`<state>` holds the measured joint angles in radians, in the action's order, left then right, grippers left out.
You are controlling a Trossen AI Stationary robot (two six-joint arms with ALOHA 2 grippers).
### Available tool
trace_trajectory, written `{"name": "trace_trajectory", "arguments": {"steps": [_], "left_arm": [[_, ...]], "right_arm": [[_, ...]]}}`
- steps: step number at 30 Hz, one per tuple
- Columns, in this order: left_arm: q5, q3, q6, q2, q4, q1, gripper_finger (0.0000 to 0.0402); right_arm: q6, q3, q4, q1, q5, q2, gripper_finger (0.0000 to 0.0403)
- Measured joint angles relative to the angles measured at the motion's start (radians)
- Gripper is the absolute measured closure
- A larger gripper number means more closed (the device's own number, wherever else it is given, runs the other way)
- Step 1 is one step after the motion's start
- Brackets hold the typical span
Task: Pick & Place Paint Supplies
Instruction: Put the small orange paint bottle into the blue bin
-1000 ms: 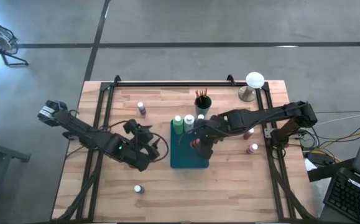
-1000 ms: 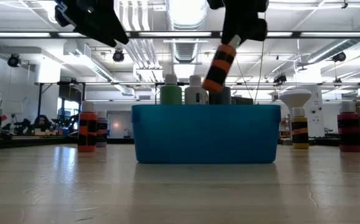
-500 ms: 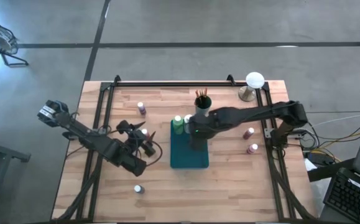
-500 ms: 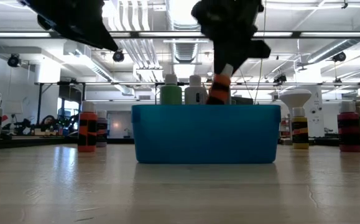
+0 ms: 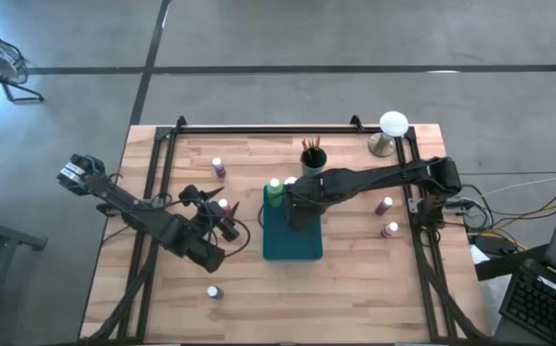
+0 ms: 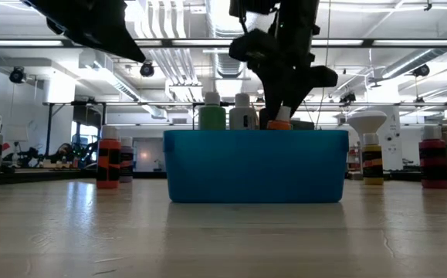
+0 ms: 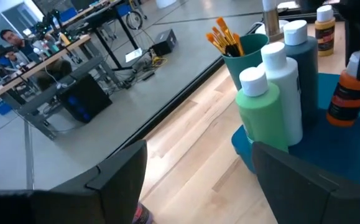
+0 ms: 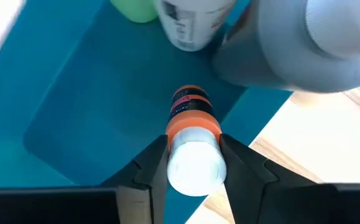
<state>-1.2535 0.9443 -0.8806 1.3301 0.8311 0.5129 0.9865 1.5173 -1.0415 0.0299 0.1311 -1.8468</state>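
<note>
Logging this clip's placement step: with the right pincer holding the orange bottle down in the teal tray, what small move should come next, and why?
Probably lower a touch further, then open the right pincer. It is shut on the orange bottle by its white cap, already inside the teal tray beside the dark grey bottle. Whether its base touches the floor cannot be seen. The left pincer waits open over the table.

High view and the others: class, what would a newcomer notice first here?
First, the right gripper, shut on an orange bottle by its white cap, lowering it into the teal tray mid-table beside the dark grey bottle. Next, the left gripper, open left of the tray.
</note>
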Motion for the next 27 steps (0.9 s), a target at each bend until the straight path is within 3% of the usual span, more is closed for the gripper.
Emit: {"name": "trace_trajectory", "arguments": {"steps": [27], "left_arm": [[0.044,0.000,-0.004,-0.022,0.000,0.000,0.0108]], "right_arm": [[-0.021,-0.001,-0.024,-0.081,-0.060,-0.018,0.0288]]}}
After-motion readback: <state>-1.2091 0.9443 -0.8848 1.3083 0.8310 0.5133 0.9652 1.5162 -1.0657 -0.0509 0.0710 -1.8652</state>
